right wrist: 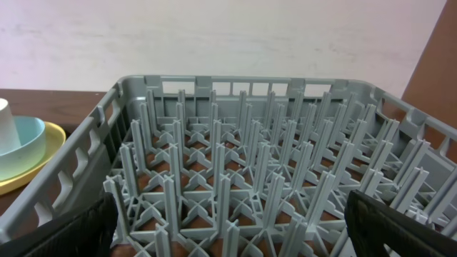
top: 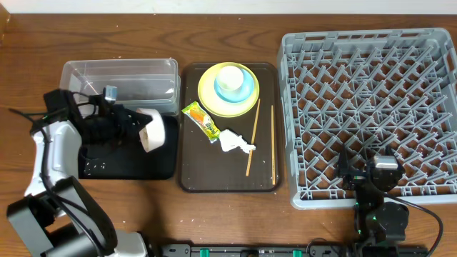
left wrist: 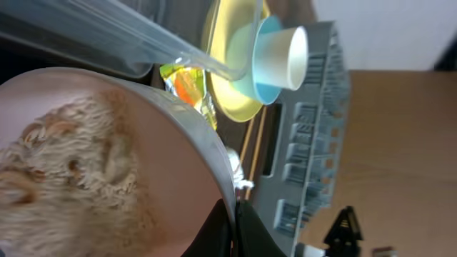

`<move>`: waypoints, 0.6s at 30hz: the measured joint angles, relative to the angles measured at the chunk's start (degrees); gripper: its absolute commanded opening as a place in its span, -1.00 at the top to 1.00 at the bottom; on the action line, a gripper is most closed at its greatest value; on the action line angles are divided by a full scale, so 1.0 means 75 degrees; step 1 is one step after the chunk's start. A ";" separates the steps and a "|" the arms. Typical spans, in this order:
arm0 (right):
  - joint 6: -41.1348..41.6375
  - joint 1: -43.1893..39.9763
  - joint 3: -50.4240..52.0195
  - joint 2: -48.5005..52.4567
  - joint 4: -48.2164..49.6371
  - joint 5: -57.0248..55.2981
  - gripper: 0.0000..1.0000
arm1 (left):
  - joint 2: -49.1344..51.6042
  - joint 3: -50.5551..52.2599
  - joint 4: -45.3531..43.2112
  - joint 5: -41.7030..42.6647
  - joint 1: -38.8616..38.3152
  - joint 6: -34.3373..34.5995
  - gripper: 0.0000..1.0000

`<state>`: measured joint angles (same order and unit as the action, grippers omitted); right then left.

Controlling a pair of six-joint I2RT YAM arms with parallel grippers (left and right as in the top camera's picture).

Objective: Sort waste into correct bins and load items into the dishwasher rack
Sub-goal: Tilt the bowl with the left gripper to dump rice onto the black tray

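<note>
My left gripper (top: 137, 123) (left wrist: 234, 215) is shut on the rim of the pinkish bowl (top: 152, 129) (left wrist: 121, 128), held tipped on its side above the black tray (top: 132, 163). Whitish food crumbs (left wrist: 61, 164) cling inside the bowl. On the brown tray lie the yellow-green wrapper (top: 202, 119), the white tissue (top: 234, 140) and two chopsticks (top: 253, 137). The white cup (top: 230, 75) sits in the blue bowl (top: 243, 89) on the yellow plate (top: 211, 96). My right gripper (top: 368, 178) (right wrist: 235, 228) hangs open over the front edge of the grey rack (top: 371, 107) (right wrist: 250, 164), holding nothing.
The clear tub (top: 121, 77) stands behind the black tray, close to my left arm. The brown serving tray (top: 228, 180) lies between the bins and the rack. Bare wooden table (top: 235, 221) runs along the front.
</note>
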<state>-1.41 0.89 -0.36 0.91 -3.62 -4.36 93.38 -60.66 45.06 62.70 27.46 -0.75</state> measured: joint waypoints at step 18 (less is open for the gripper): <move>-0.0003 0.0000 0.0000 0.0000 0.0000 0.0000 -0.98 | 0.0184 0.1309 -0.0720 0.2844 0.2022 -0.0769 0.88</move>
<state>-1.43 0.89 -0.36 0.91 -3.62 -4.36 94.76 -50.85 39.66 84.03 42.63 -6.52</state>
